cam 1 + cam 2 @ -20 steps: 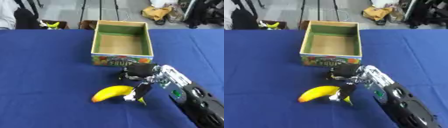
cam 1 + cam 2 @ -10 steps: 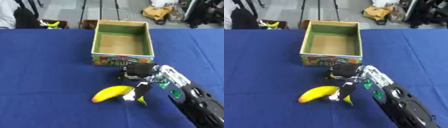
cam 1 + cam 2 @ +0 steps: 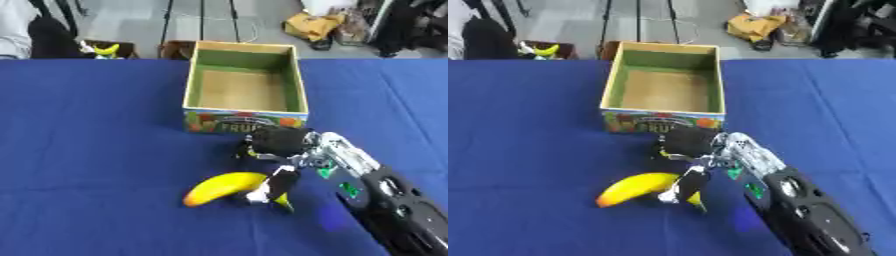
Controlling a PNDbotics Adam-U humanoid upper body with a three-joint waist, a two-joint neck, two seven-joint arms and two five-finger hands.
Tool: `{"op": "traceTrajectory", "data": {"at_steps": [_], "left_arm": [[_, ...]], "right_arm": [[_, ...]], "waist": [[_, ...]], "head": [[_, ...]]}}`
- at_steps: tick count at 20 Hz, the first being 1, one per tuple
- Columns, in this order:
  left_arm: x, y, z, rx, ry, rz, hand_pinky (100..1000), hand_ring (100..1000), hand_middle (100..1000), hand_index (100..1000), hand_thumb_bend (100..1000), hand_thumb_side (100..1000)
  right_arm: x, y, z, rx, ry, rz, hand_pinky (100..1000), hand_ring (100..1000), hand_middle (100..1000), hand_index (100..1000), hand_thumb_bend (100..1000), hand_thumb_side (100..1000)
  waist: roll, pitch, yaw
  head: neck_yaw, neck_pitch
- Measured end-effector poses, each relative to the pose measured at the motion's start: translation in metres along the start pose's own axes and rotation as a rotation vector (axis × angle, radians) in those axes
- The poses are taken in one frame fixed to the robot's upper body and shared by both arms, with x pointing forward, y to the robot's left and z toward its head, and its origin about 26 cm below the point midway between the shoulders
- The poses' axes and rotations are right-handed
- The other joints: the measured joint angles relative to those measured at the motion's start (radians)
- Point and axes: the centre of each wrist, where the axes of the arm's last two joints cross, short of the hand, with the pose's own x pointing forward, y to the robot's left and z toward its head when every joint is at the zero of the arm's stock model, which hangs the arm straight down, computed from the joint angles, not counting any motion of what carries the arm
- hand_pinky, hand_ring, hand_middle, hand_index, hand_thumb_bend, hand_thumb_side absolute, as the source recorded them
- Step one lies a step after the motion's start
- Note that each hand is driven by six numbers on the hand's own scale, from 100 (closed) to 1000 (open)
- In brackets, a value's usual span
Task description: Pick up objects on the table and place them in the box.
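While the box (image 3: 244,121) sits just behind, the right hand (image 3: 278,150) holds its fingers open at the banana (image 3: 220,186).

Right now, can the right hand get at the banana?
Probably yes. The right hand is already at the banana, fingers reaching down over its near end, with nothing between them. The blue table around it is bare.

Even, diffuse light falls from above on the blue table (image 3: 96,125), with no glare on the cloth. Shadows are soft and short — a faint dark patch lies under the banana (image 3: 225,186) and beneath the right hand (image 3: 278,144). The box (image 3: 244,88) shades its own inner walls slightly. Both views are soft overall, with blocky smearing — the hand's fingers and the clutter beyond the far edge blur most.
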Motion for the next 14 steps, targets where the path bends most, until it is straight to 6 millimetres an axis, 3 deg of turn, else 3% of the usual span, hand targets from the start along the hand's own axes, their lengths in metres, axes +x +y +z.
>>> {"op": "traceTrajectory", "data": {"at_steps": [14], "left_arm": [[0.0001, -0.0002, -0.0001, -0.005, -0.002, -0.001, 428, 412, 479, 634, 100, 1000]], "right_arm": [[-0.0014, 0.0005, -0.0008, -0.011, 0.003, 0.001, 686, 736, 501, 772, 262, 761]], "waist": [[0.0, 0.002, -0.001]], "head": [[0.0, -0.007]]}}
